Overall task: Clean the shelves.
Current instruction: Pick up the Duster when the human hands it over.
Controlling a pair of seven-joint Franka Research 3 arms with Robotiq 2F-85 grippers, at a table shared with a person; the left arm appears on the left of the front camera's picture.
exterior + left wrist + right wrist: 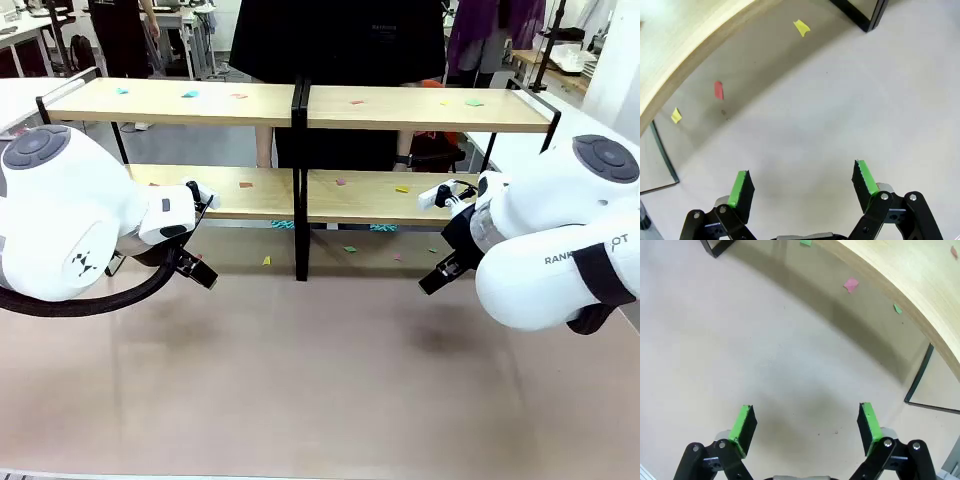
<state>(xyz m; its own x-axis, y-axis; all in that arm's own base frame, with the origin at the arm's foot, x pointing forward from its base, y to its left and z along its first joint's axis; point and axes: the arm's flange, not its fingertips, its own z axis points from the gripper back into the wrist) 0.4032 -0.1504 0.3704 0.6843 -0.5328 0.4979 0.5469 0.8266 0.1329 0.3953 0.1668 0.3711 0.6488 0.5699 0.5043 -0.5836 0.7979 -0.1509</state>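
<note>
The shelves stand across the far half of the table, four light wood boards on a black frame. Small coloured paper scraps lie on the upper and lower boards. More scraps lie on the tabletop under the lower boards, such as a yellow scrap and a pink scrap. My left gripper hovers open over bare table in front of the left lower board. In front of the right lower board, my right gripper is open too. Neither holds anything.
A person in black stands behind the shelves. The black middle post and the thin frame legs reach down to the beige table, which has wide free room in front.
</note>
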